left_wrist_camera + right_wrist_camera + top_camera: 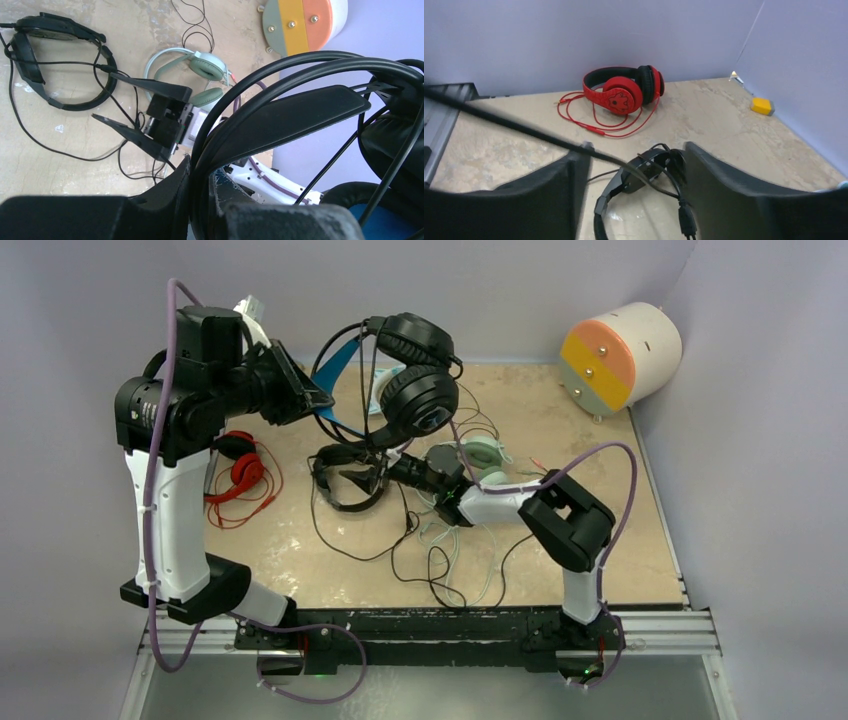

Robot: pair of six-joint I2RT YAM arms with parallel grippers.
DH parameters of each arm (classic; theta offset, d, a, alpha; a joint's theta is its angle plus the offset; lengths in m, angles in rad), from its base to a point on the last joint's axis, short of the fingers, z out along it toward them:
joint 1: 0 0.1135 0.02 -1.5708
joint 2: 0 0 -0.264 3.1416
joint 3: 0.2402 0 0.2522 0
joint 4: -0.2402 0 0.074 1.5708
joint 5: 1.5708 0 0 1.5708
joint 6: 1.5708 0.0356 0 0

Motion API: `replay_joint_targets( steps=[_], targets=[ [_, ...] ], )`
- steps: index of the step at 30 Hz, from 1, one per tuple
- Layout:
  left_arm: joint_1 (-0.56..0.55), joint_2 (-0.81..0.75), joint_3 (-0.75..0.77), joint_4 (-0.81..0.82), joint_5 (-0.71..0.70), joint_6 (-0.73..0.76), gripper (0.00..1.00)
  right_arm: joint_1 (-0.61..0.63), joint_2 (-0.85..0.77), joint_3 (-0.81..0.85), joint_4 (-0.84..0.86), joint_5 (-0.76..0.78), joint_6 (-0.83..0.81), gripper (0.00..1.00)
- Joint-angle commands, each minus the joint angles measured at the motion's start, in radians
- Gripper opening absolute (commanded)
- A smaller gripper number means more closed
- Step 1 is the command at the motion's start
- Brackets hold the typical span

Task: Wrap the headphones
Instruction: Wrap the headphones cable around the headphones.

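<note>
One black cable (524, 130) crosses the right pincer (636, 150).

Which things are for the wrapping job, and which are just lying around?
For the job: big black headphones, small black headphones, red headphones, mint headphones.
Just lying about: drum, yellow block.

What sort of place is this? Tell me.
Probably a robotics lab test cell: two arms bolted to a metal rail, plain screen walls around a beige tabletop, wired headphones scattered as practice props.
</note>
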Motion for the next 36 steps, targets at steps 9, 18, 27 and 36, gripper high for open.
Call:
replay_joint_targets(
  steps=[9,18,27,36],
  targets=[
    [0.007,-0.009,0.072,0.046,0.006,-0.057,0.0,-0.012,-0.068,-0.005,0.005,0.308,-0.076,0.0],
    [0.009,-0.003,0.085,0.055,-0.019,-0.057,0.0,-0.205,-0.314,-0.041,-0.266,0.328,0.073,0.0],
    [0.01,-0.003,0.078,0.07,-0.015,-0.06,0.0,-0.245,-0.464,0.114,-0.55,0.339,0.038,0.0],
    [0.012,-0.02,0.056,0.072,-0.036,-0.059,0.0,-0.263,-0.531,0.137,-0.774,0.566,0.06,0.0]
  ],
)
